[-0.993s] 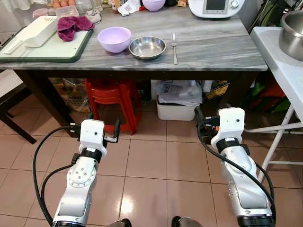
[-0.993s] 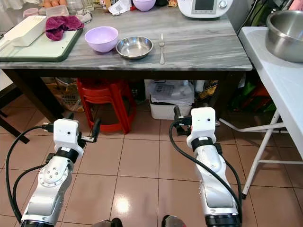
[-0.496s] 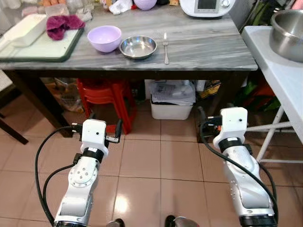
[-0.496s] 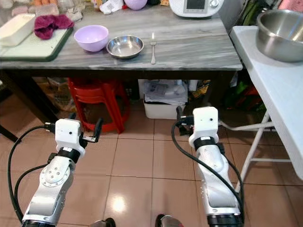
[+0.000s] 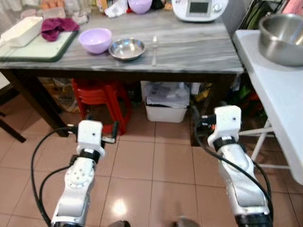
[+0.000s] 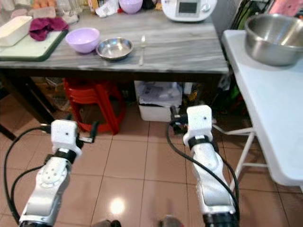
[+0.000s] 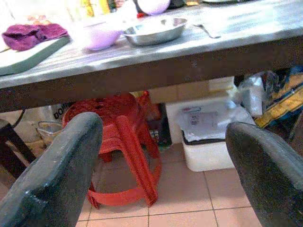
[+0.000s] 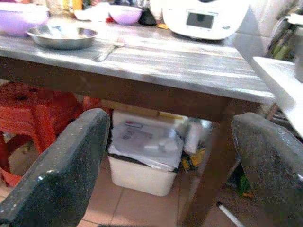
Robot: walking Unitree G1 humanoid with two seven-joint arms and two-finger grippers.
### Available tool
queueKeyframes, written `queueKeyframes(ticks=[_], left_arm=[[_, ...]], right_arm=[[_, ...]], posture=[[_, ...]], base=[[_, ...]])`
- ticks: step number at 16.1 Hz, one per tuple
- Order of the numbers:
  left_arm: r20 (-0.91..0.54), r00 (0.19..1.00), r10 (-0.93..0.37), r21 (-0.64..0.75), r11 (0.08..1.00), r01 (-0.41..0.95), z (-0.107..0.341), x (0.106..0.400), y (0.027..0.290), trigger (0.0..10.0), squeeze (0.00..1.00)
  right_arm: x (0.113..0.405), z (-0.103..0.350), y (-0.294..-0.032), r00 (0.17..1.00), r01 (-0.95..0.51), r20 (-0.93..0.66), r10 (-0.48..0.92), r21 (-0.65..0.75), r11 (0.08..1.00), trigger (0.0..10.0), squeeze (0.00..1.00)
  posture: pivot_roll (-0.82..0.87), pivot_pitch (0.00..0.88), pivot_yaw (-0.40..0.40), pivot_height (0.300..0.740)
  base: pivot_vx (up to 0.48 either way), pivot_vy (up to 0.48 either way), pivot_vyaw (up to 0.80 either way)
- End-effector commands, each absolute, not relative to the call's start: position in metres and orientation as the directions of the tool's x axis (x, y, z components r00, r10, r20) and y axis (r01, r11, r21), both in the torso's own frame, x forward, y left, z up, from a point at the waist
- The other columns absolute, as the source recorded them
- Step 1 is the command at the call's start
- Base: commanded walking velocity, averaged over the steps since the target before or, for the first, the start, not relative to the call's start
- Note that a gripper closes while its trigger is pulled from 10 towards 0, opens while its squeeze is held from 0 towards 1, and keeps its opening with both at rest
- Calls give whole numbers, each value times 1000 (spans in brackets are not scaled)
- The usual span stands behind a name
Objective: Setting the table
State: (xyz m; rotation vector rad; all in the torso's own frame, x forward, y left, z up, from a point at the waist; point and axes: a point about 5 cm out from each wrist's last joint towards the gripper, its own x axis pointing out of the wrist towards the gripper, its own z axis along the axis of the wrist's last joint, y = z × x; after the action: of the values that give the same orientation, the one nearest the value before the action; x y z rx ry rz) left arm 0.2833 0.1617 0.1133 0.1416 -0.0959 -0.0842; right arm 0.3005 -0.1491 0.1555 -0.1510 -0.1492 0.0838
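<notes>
In the head views, a lilac bowl, steel dish and fork are seen already laid side by side on the grey table. In the wrist views, the left gripper and right gripper are shown spread and empty, held a little above tabletop height; further settings are judged outstanding.

Steel bowl beside, perhaps, fork.

table: bowl left | dish middle | fork right | stool beneath
</notes>
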Motion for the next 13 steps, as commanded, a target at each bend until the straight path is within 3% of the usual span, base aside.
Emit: queueKeyframes(ticks=[1,13], left_arm=[[84,991,-106,138,986,94,112,282,157,10000,0],[83,991,-108,131,987,97,110,282,154,10000,0]], right_arm=[[299,156,-156,986,-52,147,76,-158,986,10000,0],[298,161,-156,983,-62,158,90,-175,983,10000,0]], posture=[[-139,158,28,740],[-148,162,20,740]], base=[[0,-274,0],[0,-271,0]])
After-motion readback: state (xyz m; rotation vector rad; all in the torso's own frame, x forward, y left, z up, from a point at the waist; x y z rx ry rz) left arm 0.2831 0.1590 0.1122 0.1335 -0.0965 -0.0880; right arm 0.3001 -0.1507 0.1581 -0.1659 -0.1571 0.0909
